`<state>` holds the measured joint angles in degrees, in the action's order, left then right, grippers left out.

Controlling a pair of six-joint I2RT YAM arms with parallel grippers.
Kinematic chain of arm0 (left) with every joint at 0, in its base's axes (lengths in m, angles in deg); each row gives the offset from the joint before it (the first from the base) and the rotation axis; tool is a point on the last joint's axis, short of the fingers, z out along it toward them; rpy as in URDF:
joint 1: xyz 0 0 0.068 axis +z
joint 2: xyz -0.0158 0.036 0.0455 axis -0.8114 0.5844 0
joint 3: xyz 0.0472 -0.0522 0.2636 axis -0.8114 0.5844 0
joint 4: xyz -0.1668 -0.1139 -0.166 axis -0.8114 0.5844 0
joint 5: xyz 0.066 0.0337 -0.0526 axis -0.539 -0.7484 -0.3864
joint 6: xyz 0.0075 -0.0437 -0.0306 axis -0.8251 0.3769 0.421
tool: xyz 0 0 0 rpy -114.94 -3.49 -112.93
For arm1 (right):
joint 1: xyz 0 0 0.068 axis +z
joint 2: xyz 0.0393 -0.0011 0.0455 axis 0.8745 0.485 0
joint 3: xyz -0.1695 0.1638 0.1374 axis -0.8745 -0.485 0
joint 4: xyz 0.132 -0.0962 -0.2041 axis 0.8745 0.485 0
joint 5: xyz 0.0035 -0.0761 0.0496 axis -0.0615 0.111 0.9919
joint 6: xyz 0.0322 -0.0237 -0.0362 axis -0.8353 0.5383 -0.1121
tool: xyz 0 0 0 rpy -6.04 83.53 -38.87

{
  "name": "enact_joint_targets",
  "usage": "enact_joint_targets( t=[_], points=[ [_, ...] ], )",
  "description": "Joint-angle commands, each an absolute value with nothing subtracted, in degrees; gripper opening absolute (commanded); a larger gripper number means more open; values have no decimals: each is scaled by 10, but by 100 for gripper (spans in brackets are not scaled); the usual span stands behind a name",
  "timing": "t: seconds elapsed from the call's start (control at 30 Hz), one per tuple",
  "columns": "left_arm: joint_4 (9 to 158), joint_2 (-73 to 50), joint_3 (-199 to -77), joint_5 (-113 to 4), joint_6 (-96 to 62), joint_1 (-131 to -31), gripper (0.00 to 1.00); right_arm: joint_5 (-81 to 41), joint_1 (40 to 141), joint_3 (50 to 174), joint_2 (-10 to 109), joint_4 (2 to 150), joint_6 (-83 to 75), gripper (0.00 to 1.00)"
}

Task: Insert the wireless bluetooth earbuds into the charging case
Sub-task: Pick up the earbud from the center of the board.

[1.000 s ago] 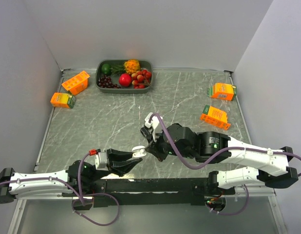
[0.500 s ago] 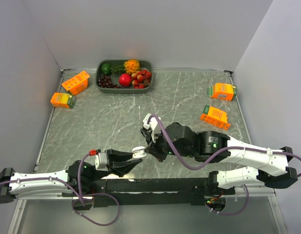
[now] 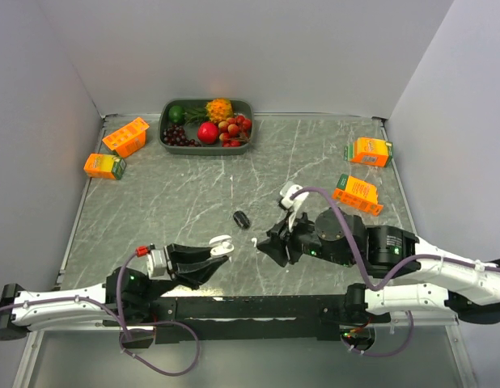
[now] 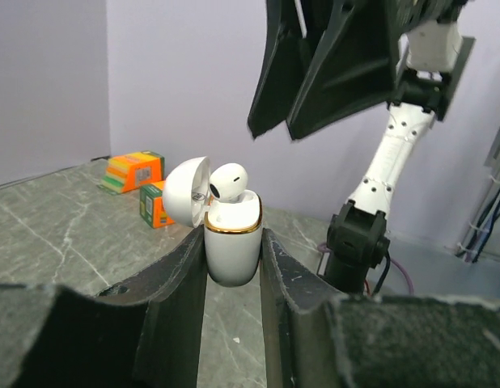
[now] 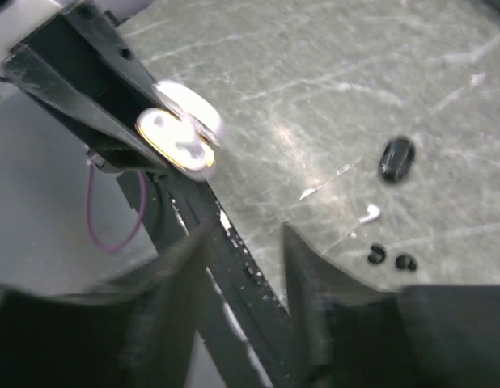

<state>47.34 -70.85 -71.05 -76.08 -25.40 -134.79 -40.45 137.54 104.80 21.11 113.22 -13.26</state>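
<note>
Case (image 4: 232,250) in left tool (image 4: 232,236) (lid open)

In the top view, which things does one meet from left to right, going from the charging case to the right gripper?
charging case → black oval object → white earbud → right gripper

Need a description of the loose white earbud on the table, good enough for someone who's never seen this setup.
On the grey marble table, look in the near half, around the middle, for a black oval object. The white earbud lies just on its near side, beside two tiny black buds. It is the only white piece loose on the marble.
</note>
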Motion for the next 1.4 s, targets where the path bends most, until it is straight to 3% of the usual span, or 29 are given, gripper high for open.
enact_joint_targets(
  t=[0.0, 0.4, 0.63, 0.87, 1.37],
  points=[
    [523, -762, -725, -807, -262, -1348, 1, -419, 1322, 1007, 245, 1149, -209, 59],
    [595, -809, -735, -827, -260, -1348, 1, -293, 1137, 881, 404, 1016, -263, 56],
    [593, -814, -727, -820, -252, -1348, 1, -241, 1100, 886, 503, 956, -246, 52],
    [610, -836, -722, -813, -242, -1349, 1, -205, 1064, 913, 574, 933, -236, 38],
    [621, -849, -719, -814, -238, -1348, 1, -178, 1043, 938, 648, 928, -220, 39]
  ],
)
